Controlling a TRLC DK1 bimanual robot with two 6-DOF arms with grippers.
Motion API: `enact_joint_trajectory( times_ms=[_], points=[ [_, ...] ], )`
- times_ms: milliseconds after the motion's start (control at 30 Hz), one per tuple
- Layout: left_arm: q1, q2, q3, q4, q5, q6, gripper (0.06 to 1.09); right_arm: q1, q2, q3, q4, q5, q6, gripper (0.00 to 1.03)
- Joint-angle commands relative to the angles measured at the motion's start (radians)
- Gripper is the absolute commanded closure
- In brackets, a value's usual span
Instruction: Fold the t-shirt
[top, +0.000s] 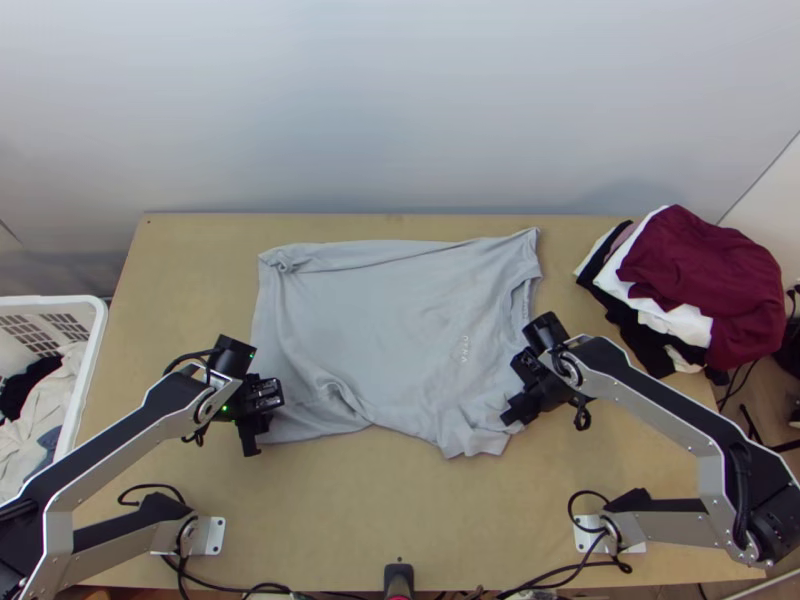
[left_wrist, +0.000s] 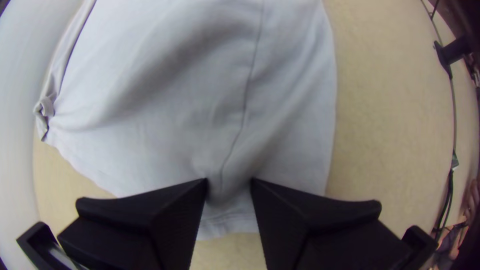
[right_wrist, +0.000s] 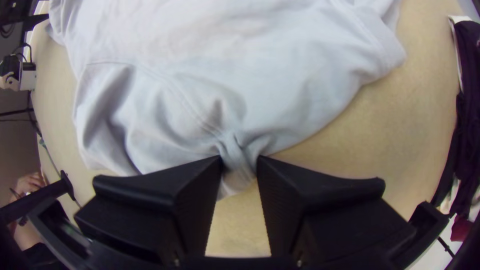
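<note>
From where I'm standing, the pale grey t-shirt (top: 380, 310) lies spread on the bench (top: 400, 520), stretching between the two hands, with most of it beyond them, towards the far edge. The left hand (left_wrist: 229, 182) is clamped on a bunched bit near the hem (left_wrist: 222, 227); the right hand (right_wrist: 240, 160) has its fingers closed on a gathered pinch at the shoulder, with the collar (top: 521, 300) just beyond it and the near sleeve (top: 475, 430) lying loose beside it.

It looks to me like the first lengthwise fold, barely begun. The way to do it well, I'd say, is to lift both hands together, only enough to clear the layer beneath, and draw them apart a touch so the edge between goes taut. Then carry that edge away over the body at one pace, and lay it down before letting go. If one hand leads, the fold will probably skew. That sleeve could double under, and the crease running in from the left hand wants easing flat first.
</note>
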Motion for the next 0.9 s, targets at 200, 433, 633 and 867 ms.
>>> enact_joint_trajectory(
  times_ms=[200, 433, 633, 867],
  points=[
    [0.005, -0.002, 0.001, 0.003, 0.035, 0.006, 0.78, 0.020, -0.002, -0.009, 0.026, -0.002, -0.019, 0.99],
    [0.024, -0.035, 0.056, -0.074, 0.036, -0.011, 0.66, 0.024, -0.017, -0.016, 0.026, -0.002, -0.020, 0.99],
    [0.025, -0.038, 0.052, -0.087, 0.050, 0.008, 0.83, 0.028, -0.017, -0.018, 0.026, -0.002, -0.025, 0.99],
    [0.028, -0.033, 0.049, -0.084, 0.062, 0.014, 0.92, 0.031, -0.019, -0.025, 0.026, -0.002, -0.028, 0.99]
  ],
)
